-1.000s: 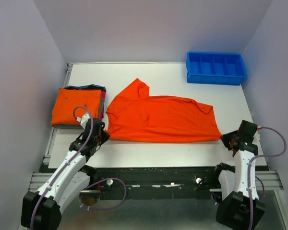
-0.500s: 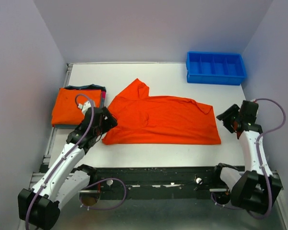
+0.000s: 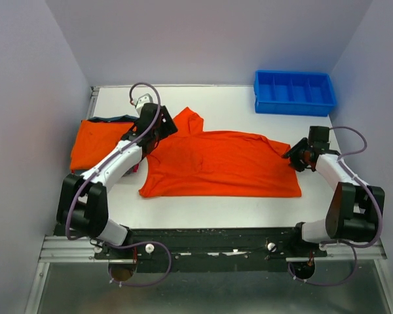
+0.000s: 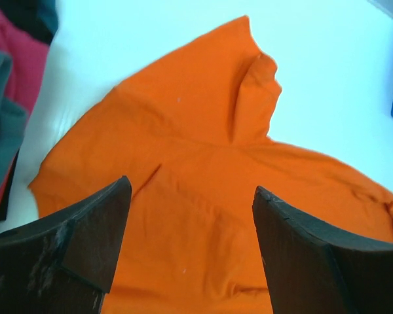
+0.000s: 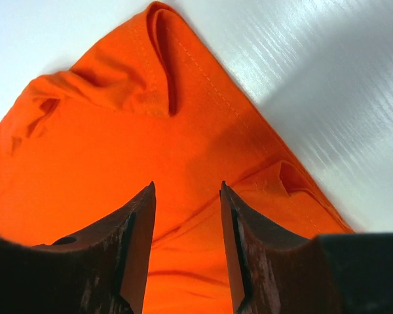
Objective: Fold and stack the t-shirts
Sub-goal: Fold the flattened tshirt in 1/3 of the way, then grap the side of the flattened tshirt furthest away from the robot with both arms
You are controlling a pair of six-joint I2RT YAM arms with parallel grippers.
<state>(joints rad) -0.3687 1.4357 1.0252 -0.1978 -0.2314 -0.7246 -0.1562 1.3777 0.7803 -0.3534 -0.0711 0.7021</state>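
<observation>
An orange t-shirt [image 3: 216, 167] lay spread and wrinkled across the middle of the white table [image 3: 236, 104], one sleeve pointing toward the far edge. Just to its left sat a stack of folded t-shirts [image 3: 98, 145] — orange on top, dark teal and pink-red edges showing beneath. The left gripper [image 3: 162, 128] hung over the shirt's far-left sleeve, jaws spread wide. The right gripper [image 3: 292, 157] was at the shirt's right end, jaws only narrowly parted, with cloth visible in the gap. A blue divided bin [image 3: 293, 91] stood at the far right corner — pale grey walls [image 3: 203, 39] enclosed the table on three sides.
</observation>
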